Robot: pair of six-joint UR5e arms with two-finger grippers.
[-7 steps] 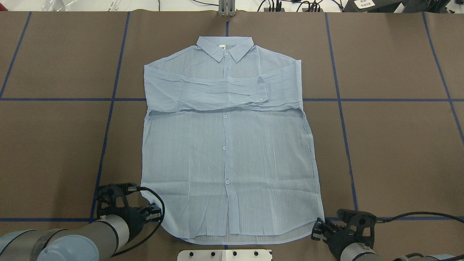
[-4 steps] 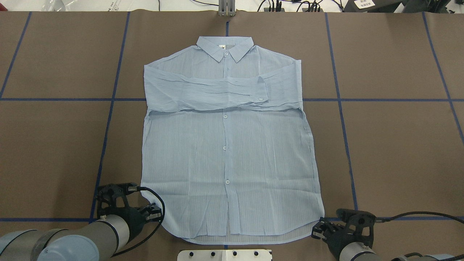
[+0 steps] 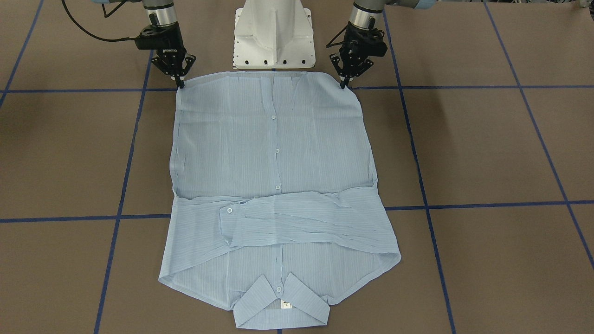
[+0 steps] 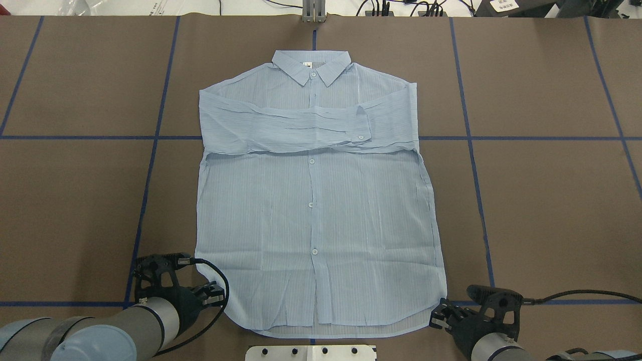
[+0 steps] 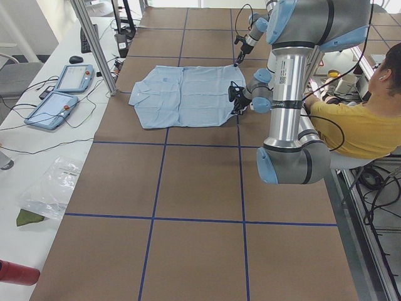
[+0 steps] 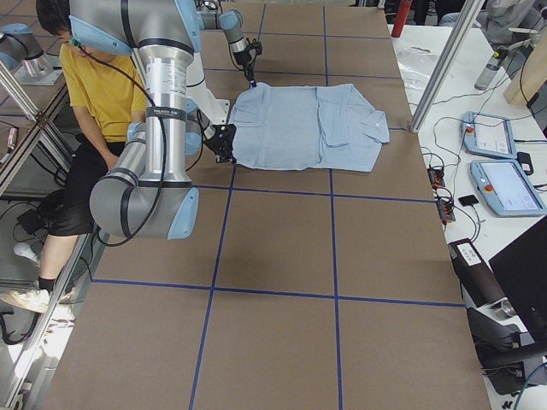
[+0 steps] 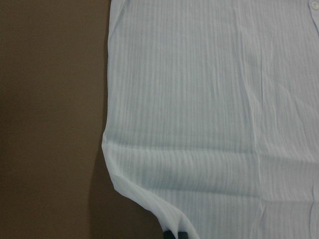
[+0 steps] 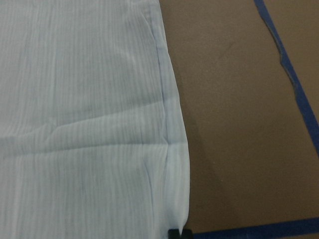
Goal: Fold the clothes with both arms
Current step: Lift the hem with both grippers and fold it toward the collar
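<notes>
The light-blue striped shirt (image 4: 311, 200) lies flat and buttoned on the brown table, collar at the far end and both sleeves folded across the chest (image 3: 297, 218). My left gripper (image 4: 215, 297) (image 3: 343, 84) is shut on the shirt's left hem corner. In the left wrist view its tips (image 7: 175, 234) pinch cloth (image 7: 199, 99) that rises to them. My right gripper (image 4: 437, 318) (image 3: 180, 84) is shut on the right hem corner. In the right wrist view the fabric edge (image 8: 172, 149) runs down into its tips (image 8: 179, 233).
The white pedestal base (image 3: 274, 37) stands just behind the hem, between the arms. Blue tape lines (image 4: 471, 150) grid the brown table. A seated person in yellow (image 5: 357, 125) is behind the robot. Two tablets (image 5: 62, 91) and cables lie on the side bench beyond the collar end.
The right gripper has shifted slightly, and the right hem corner has drawn in a little with it. The left gripper and the rest of the shirt look unchanged.
</notes>
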